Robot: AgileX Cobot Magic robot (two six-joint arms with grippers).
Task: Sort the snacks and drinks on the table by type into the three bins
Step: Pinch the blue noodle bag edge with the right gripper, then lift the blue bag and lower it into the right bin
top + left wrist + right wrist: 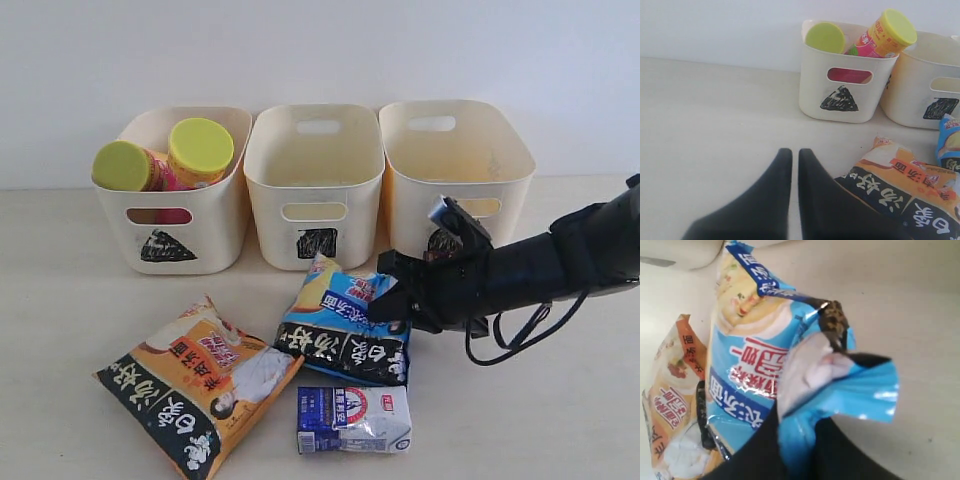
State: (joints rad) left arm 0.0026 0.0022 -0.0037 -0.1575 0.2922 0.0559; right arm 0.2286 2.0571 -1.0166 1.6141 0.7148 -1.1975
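The left bin (215,225) stands just left of the middle bin (280,235) and holds two chip tubes (200,150); the right bin (405,215) stands just right of it. The right bag (340,325) lies before the middle bin, the left bag (200,385) before and leftward, and the carton (353,420) farthest before it.

Looks like a robotics lab bench: a bare pale table (70,310) against a blank white wall (300,50), three bins (268,225) hand-marked with black shapes, and a black robot arm (540,262).
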